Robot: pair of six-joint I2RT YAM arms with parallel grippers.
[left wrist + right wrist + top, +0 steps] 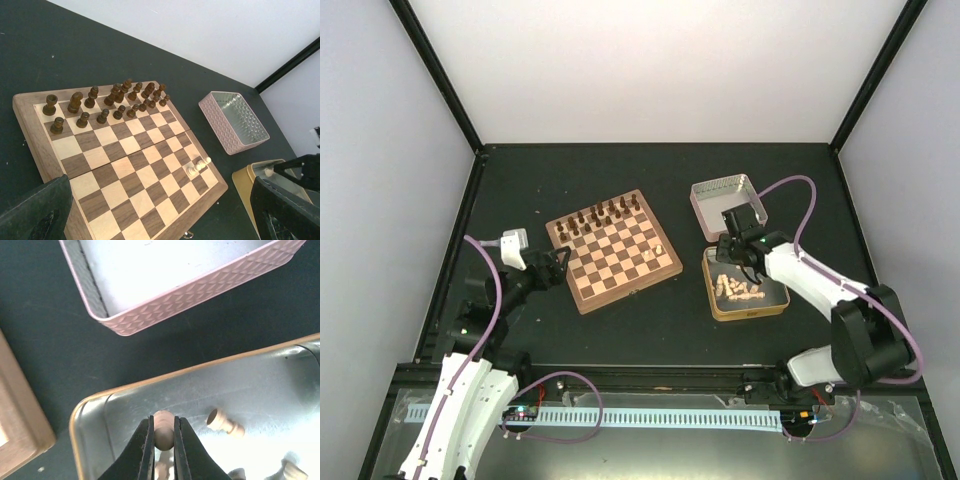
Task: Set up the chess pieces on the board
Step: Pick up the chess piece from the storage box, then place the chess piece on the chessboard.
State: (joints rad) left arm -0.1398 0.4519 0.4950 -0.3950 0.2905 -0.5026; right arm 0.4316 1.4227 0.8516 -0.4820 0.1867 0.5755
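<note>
In the gold tin (150, 382), right of the board (620, 268): most of the pale chess pieces (738, 288), lying loose in a heap on the metal floor. Pinched between the closed fingers of the right gripper (162, 424), one pale piece (163, 416), gripped by its rounded end, low in a corner of the tin. Cannot tell whether lifted clear of the floor or resting on it. Just beside, apart from the fingers, another piece lying on its side.

On the board itself, only a small cluster of pale pieces (198, 165) so far, seemingly two or three. Standing close together at the right-hand edge, toward the side opposite the dark rows. Along the far side, two full-looking rows of dark pieces (115, 100), upright on their squares.

Judged early for the pale side: nearly the whole set left to carry over and stand up one by one, with the squares of the pale end almost all bare.

Behind the tin and just apart from it, the pink lid (698, 205), open side up, nothing seen inside.

At the board's left corner, the left gripper (556, 268), spread wide and holding nothing. Near the border, not touching as far as can be made out. Under everything, the dark table (650, 330).
</note>
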